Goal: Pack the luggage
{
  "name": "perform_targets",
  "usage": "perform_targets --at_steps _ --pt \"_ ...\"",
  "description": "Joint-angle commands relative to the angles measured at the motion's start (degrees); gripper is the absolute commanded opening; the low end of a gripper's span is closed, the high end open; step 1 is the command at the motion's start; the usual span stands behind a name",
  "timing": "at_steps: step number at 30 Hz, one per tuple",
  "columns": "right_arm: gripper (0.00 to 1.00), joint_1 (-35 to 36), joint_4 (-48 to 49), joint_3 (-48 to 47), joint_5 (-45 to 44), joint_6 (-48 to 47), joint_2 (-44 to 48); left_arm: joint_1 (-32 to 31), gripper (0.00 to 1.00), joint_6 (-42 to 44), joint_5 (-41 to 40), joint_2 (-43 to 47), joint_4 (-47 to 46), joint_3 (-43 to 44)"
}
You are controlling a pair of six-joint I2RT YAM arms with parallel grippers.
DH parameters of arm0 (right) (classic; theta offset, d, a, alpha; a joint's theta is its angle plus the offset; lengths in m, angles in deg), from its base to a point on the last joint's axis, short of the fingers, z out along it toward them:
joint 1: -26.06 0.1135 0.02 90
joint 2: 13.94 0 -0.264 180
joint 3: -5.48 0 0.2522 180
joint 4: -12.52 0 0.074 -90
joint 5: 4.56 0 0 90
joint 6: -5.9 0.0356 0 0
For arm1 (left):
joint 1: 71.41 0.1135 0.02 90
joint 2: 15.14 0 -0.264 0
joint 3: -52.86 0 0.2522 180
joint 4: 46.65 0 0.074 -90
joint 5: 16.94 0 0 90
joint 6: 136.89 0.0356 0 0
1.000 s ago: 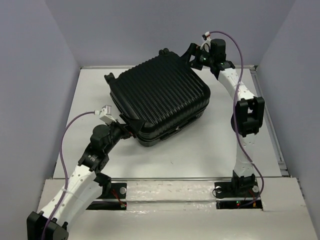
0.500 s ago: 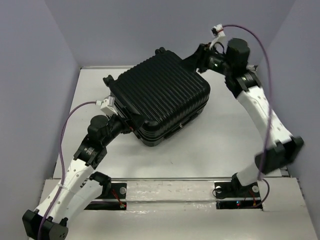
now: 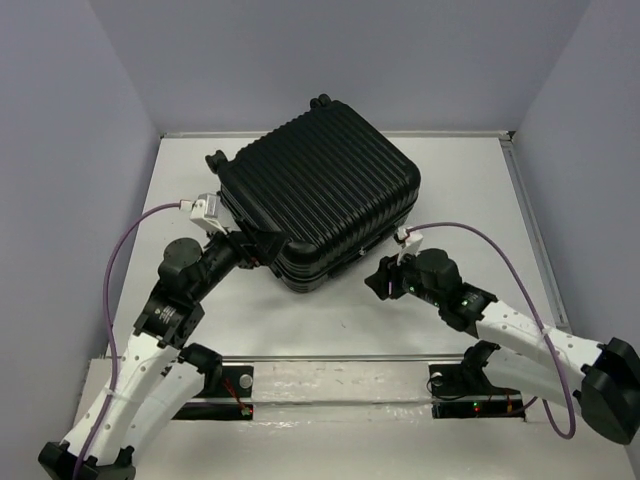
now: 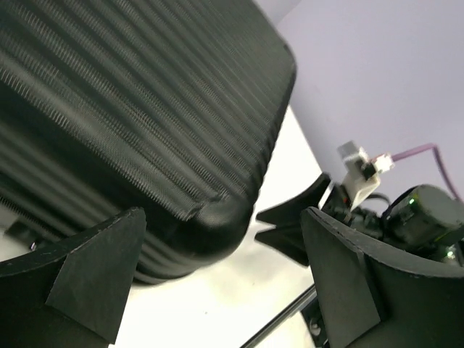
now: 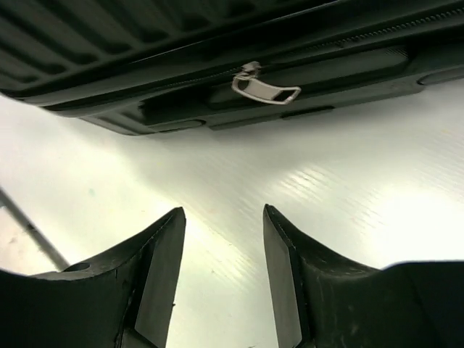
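The luggage (image 3: 320,190) is a closed black ribbed suitcase lying flat at the table's middle, with small wheels at its far edge. My left gripper (image 3: 262,247) is open at its near-left corner. In the left wrist view that rounded luggage corner (image 4: 210,217) sits between the wide-spread fingers (image 4: 94,283). My right gripper (image 3: 381,281) hangs low over the table just before the suitcase's near side. Its jaws are apart and hold nothing. In the right wrist view the right gripper (image 5: 223,212) faces the luggage's side (image 5: 217,43), where a silver zipper pull (image 5: 264,90) hangs.
Grey walls close in the white table (image 3: 450,210) on three sides. A metal strip (image 3: 535,240) runs along its right edge. The arm bases stand on a raised white ledge (image 3: 340,375) at the near edge. Purple cables loop off both wrists.
My right arm has swung from the suitcase's far-right corner down to its near side, and its jaws have narrowed. The left arm has drawn back a little at the near-left corner.
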Motion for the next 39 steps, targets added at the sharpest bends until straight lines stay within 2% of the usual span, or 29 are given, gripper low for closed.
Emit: perform_targets --at_steps 1,5,10,17,26,29,32,33,36,39 --pt "0.53 0.68 10.40 -1.79 -6.58 -3.05 -1.45 -0.23 0.99 0.61 -1.28 5.79 3.90 -4.64" --pt "0.54 0.68 13.92 -2.14 -8.42 -5.07 -5.84 -0.23 0.99 -0.88 -5.68 11.77 8.56 -8.41" --pt "0.54 0.68 18.32 -3.19 -10.62 -7.97 -12.69 -0.41 0.97 -5.71 -9.39 15.21 8.49 -11.23" --pt "0.54 0.68 21.31 -5.30 -15.01 -11.13 -17.18 -0.41 0.98 -6.51 -9.65 10.29 6.90 -12.38" --pt "0.52 0.68 25.53 -7.68 -13.88 -13.25 -23.42 -0.41 0.97 -8.18 -6.84 8.27 2.42 -16.51" --pt "0.49 0.68 26.58 -8.30 -14.31 -13.95 -24.92 -0.41 0.91 -7.91 -4.82 6.52 0.57 -17.12" --pt "0.35 0.68 28.60 -7.95 -15.28 -14.83 -25.27 -0.58 0.80 -7.56 -3.50 4.67 -1.18 -18.00" --pt "0.32 0.68 29.21 -7.68 -15.72 -15.09 -25.10 -0.84 0.69 -7.56 -3.32 4.23 -1.28 -18.26" --pt "0.11 1.20 32.38 -6.10 -16.86 -15.27 -23.96 -2.25 0.57 -7.39 -4.20 2.82 -3.38 -19.32" --pt "0.07 1.20 33.53 -4.78 -17.39 -15.36 -22.12 -3.83 0.52 -7.56 -4.82 0.81 -5.57 -19.76"
